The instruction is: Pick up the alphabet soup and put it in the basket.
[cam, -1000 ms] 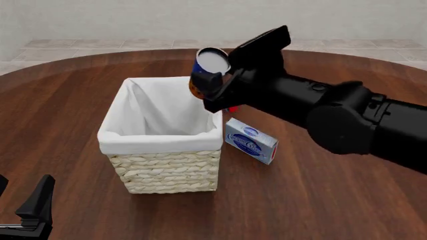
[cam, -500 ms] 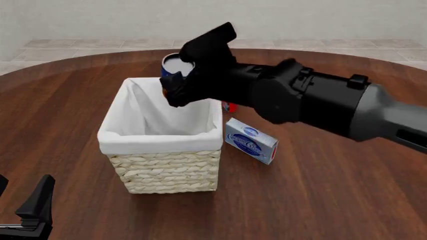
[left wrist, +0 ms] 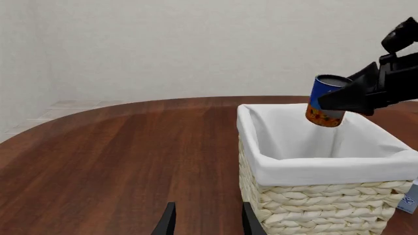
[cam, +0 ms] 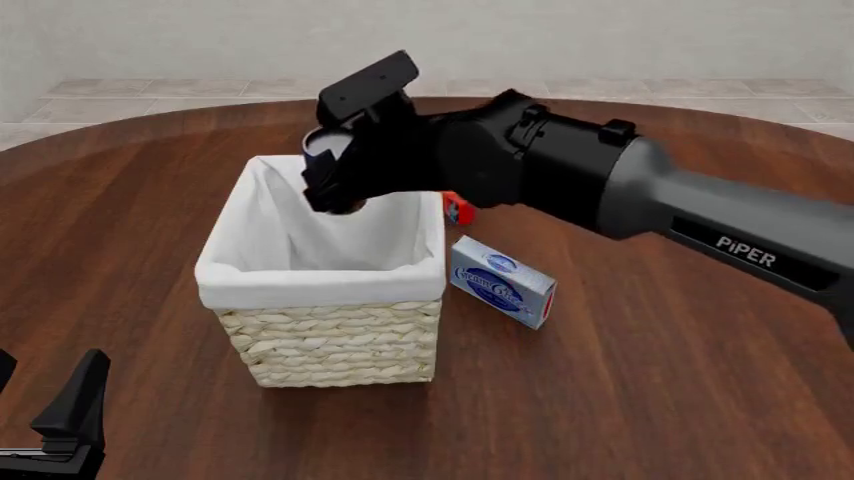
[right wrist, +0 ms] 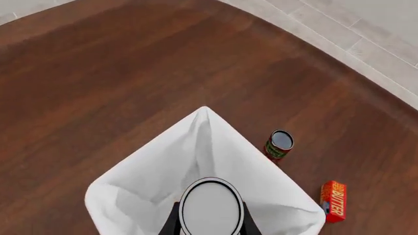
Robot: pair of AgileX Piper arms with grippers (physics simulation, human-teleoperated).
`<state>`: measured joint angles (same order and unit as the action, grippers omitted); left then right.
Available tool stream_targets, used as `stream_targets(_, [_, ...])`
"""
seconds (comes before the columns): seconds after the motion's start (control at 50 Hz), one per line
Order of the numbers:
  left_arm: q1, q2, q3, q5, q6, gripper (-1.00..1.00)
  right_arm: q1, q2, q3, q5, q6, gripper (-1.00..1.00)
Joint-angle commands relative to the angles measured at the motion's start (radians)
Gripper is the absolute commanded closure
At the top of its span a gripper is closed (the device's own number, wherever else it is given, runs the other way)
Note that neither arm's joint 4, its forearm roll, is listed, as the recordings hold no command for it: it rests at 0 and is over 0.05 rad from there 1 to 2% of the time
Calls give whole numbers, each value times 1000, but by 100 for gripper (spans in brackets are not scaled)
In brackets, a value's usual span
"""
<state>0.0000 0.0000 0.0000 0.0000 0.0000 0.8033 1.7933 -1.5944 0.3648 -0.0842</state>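
Observation:
The alphabet soup [left wrist: 328, 100], a small can with a blue label and orange-red base, hangs upright over the open basket [cam: 320, 283], just above its far rim. My right gripper [cam: 334, 182] is shut on the can and hides most of it in the front view, where only part of the silvery top [cam: 324, 146] shows. In the right wrist view the can's top [right wrist: 211, 208] sits between the fingers, over the white lining [right wrist: 163, 171]. My left gripper [left wrist: 205, 223] is open and empty, low at the near left of the table [cam: 64, 425].
A blue-and-white box [cam: 502, 281] lies right of the basket. A small orange-red box [cam: 458, 209] stands behind it and also shows in the right wrist view [right wrist: 334, 200]. A second can with a green and red label [right wrist: 279, 145] stands beyond the basket.
My right arm has carried the can leftward, from above the basket's far right corner to over the basket's opening. The left arm has not moved.

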Motion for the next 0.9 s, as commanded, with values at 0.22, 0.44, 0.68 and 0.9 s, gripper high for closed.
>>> stream_targets(0.22, [0,0,0,0,0,-100,13,107,-140,171,-33,100])
stream_targets(0.44, [0,0,0,0,0,-100,-5,161,-160,188,-59,100])
stream_targets(0.68, [0,0,0,0,0,-100,-19,212,-202,229,-85,100])
stream_targets(0.9, [0,0,0,0,0,-100,-13,237,-200,245,-93,100])
